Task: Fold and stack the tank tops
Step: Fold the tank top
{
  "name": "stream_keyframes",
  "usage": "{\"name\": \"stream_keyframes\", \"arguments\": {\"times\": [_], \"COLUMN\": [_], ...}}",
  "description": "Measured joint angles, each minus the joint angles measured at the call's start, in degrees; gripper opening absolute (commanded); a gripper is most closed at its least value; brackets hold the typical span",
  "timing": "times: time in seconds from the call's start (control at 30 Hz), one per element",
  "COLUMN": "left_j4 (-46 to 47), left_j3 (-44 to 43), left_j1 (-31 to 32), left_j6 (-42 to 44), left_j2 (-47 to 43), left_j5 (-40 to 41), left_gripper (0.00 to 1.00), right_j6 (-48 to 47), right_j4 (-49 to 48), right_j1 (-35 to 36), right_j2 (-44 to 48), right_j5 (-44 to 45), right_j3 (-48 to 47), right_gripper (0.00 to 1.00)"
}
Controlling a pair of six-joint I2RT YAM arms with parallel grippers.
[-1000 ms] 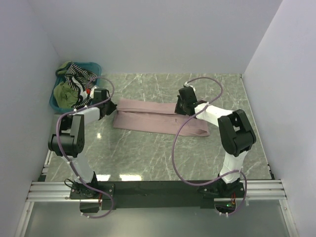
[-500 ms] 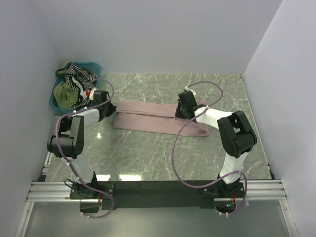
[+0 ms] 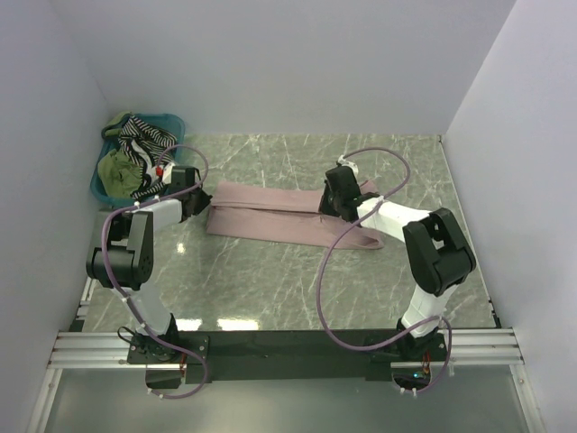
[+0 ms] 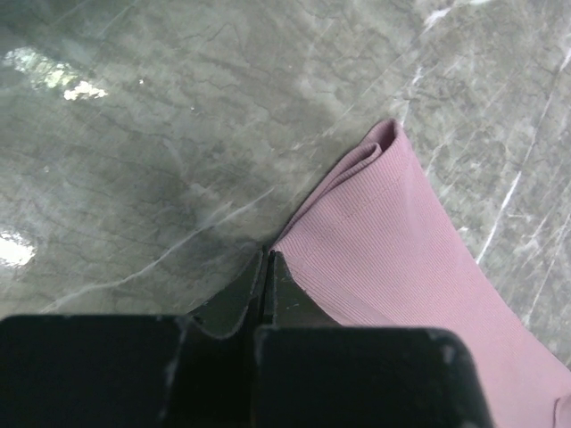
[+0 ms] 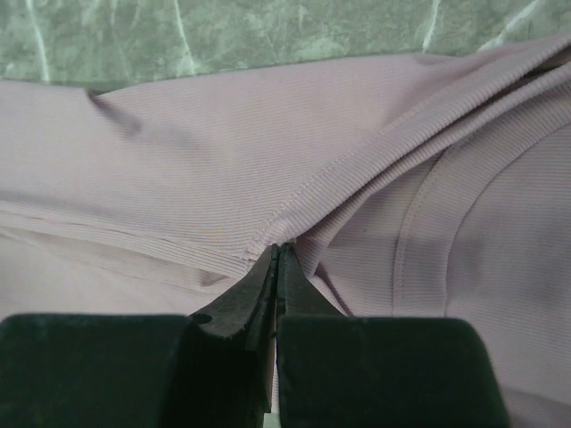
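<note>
A dusty pink tank top (image 3: 270,213) lies as a long folded band across the middle of the marble table. My left gripper (image 3: 200,197) is at its left end, jaws shut on the cloth's edge (image 4: 401,259) right at the fingertips (image 4: 268,254). My right gripper (image 3: 330,206) is over the right part, shut on a seam of the pink cloth (image 5: 223,152), with creases running out from its tips (image 5: 278,248). A black-and-white striped top (image 3: 146,135) and an olive green top (image 3: 117,168) lie heaped in the basket.
The teal plastic basket (image 3: 96,188) stands in the far left corner against the wall. White walls close in the left, back and right. Purple cables loop over both arms. Bare marble (image 3: 270,280) lies between the cloth and the arm bases.
The right gripper has shifted slightly nearer, and the pink cloth's right part has moved a little with it. The left gripper has stayed in place.
</note>
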State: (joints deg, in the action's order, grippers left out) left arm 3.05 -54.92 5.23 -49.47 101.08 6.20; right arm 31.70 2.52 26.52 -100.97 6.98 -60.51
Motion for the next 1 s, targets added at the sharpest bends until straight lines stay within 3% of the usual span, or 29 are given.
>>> {"name": "stream_keyframes", "arguments": {"times": [0.27,0.4,0.53,0.8,1.0], "left_j4": [-1.25,-1.25,-1.31,-1.62,-2.01], "left_j3": [0.0,0.0,-0.33,-2.25,-2.34], "left_j1": [0.0,0.0,0.0,-0.02,-0.02], "left_j6": [-0.83,-0.83,-0.81,-0.81,-0.81], "left_j2": [0.0,0.0,0.0,0.0,0.0], "left_j5": [0.85,0.74,0.57,-0.31,-0.31], "left_gripper": [0.01,0.01,0.04,0.05,0.13], "right_j6": [0.46,0.7,0.83,0.61,0.61], "right_j4": [-0.44,-0.44,-0.09,0.61,1.4], "right_j1": [1.64,1.73,1.66,0.66,-1.62], "right_j2": [0.42,0.33,0.33,0.39,2.14], "right_j5": [0.79,0.96,1.68,2.51,2.43], "right_j3": [1.86,2.16,2.1,1.66,1.66], "right_gripper": [0.0,0.21,0.3,0.31,0.31]}}
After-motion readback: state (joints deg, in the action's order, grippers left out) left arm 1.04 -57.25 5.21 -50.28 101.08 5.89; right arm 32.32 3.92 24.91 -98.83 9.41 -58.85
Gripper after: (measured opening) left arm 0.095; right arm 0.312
